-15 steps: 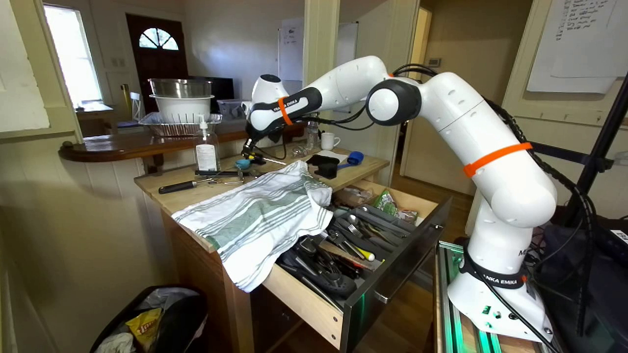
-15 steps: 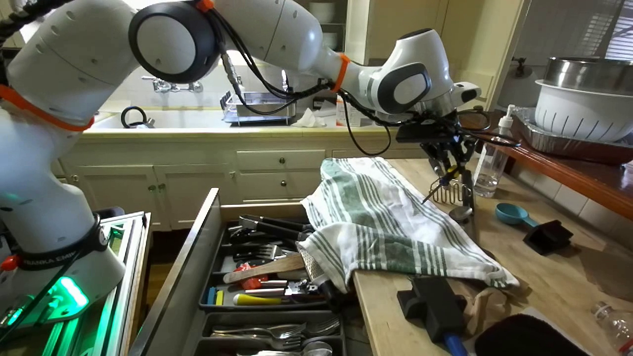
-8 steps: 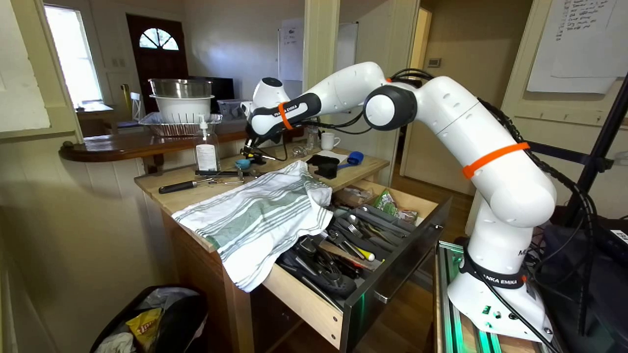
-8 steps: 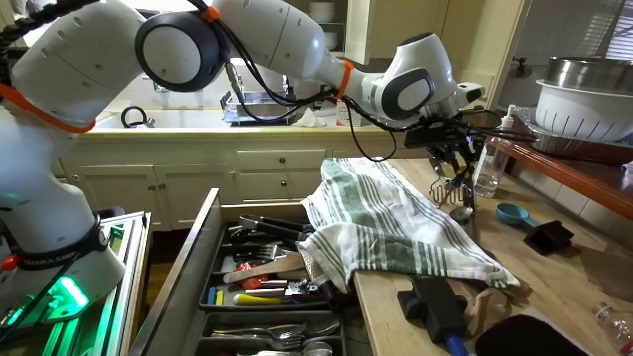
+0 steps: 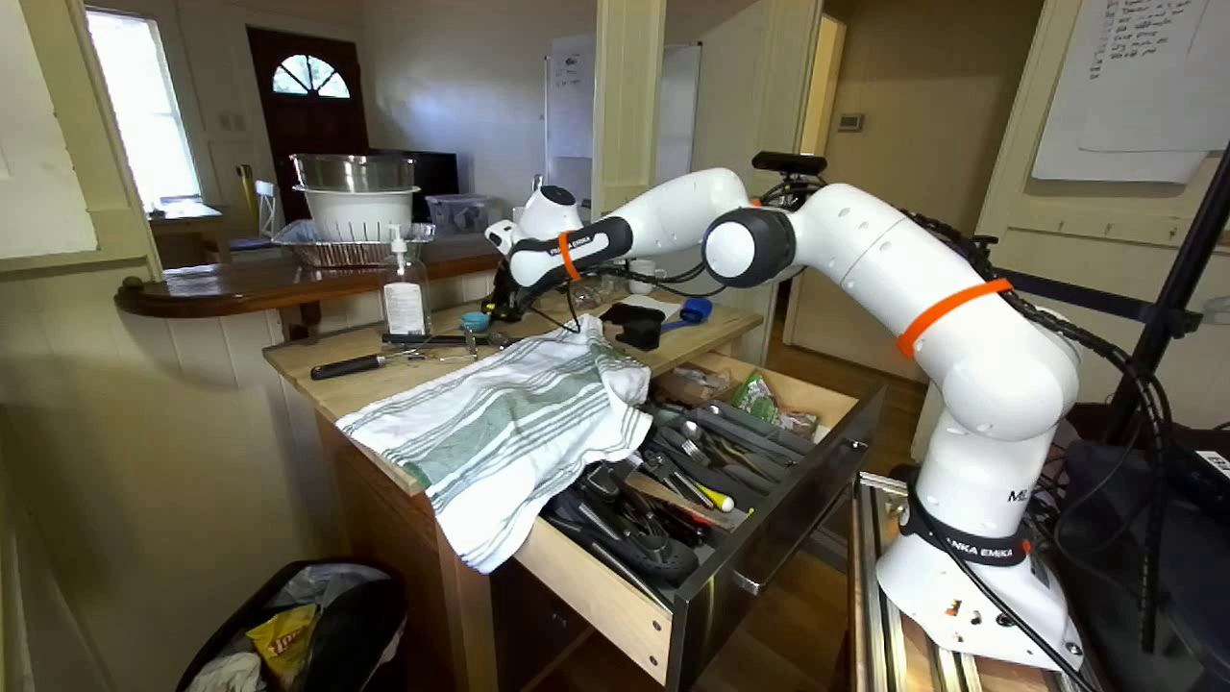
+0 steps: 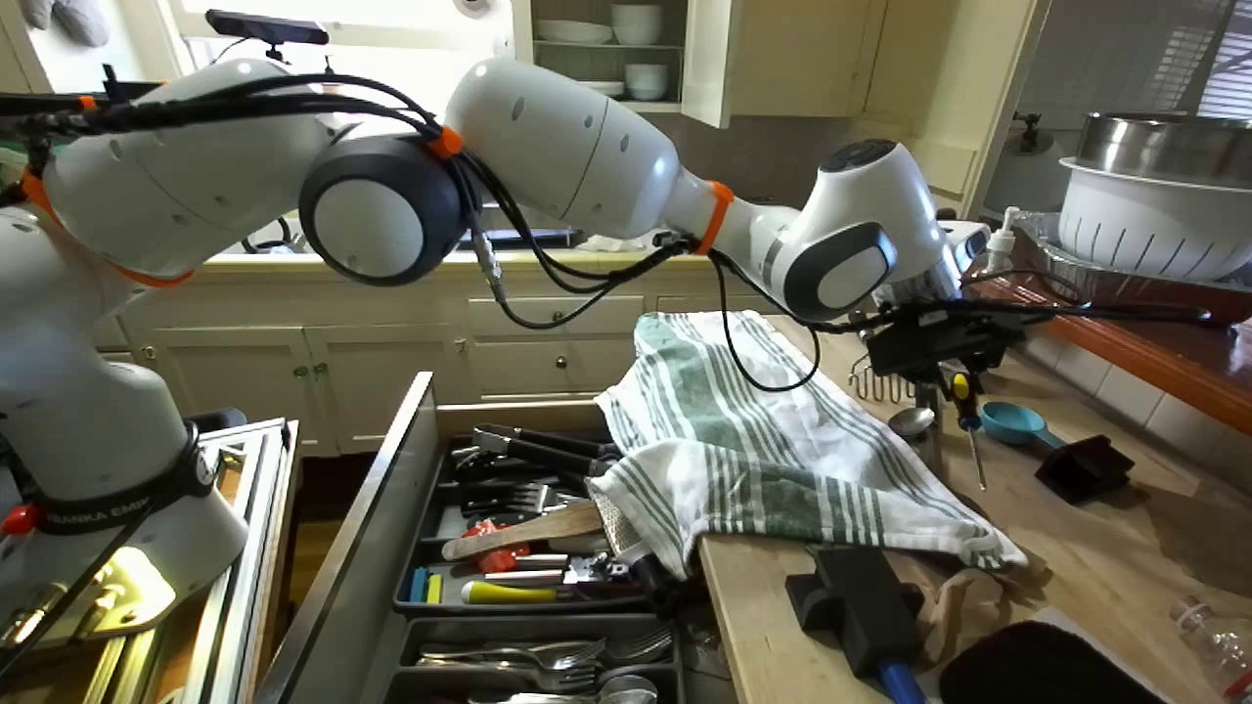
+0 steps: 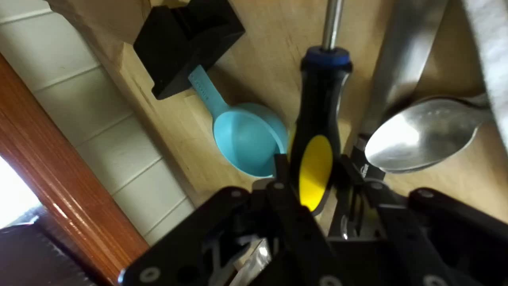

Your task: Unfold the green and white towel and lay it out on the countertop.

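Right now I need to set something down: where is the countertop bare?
The countertop is bare between towel, black block and clear bottle, and between towel and masher handle. Crowded: around the scoop and spoon, near the tool.

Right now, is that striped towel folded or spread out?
Mostly spread, not flat: in both exterior views the towel lies rumpled across the countertop, one side drooping over the open drawer.

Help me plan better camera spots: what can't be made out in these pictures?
Whatever lies under the towel, on counter or in drawer, in both exterior views: the towel hides it.
Wall note, in an exterior view: writing too small, top cut off by the edge.
Bin, in an exterior view: bottom cut off by the edge.
Shiny thing, in the wrist view: unclear, partly hidden by the gripper.
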`<state>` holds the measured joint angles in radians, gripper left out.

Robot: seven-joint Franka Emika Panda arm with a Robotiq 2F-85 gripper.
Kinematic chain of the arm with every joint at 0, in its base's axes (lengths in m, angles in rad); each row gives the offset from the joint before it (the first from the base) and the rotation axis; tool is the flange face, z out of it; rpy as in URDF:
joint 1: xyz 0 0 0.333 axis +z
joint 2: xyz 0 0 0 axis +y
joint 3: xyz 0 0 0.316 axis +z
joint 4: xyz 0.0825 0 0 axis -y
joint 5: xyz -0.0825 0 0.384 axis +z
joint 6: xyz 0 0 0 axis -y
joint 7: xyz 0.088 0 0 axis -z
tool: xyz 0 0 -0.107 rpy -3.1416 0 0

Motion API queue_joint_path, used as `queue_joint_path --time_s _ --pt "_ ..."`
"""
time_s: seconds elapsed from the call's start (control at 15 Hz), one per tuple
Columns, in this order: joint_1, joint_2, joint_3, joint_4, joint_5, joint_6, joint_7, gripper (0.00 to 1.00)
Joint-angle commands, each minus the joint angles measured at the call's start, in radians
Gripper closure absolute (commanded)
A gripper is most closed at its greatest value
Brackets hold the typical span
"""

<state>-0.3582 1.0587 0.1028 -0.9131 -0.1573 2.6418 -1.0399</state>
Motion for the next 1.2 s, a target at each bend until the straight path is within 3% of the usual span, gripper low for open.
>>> queue_joint_path --time_s 0.0,0.4,0.47,0.8,0.87,1.0,1.13 --pt "-0.054 0.125 0.106 0.170 0.020 -0.042 -0.217 0.92" --pt "-0.089 0.207 0.184 0.262 0.016 -0.059 -0.360 0.92" --pt "-0.070 0.204 0.141 0.259 0.075 -0.052 -0.387 0.92" --pt "-0.060 0.241 0.111 0.311 0.123 -0.074 -0.432 0.92" --pt "-0.057 0.247 0.104 0.324 0.129 -0.081 -0.435 0.88" --pt "-0.067 0.244 0.123 0.314 0.089 -0.074 -0.420 0.42" --pt "-0.061 0.248 0.114 0.326 0.087 -0.060 -0.398 0.38"
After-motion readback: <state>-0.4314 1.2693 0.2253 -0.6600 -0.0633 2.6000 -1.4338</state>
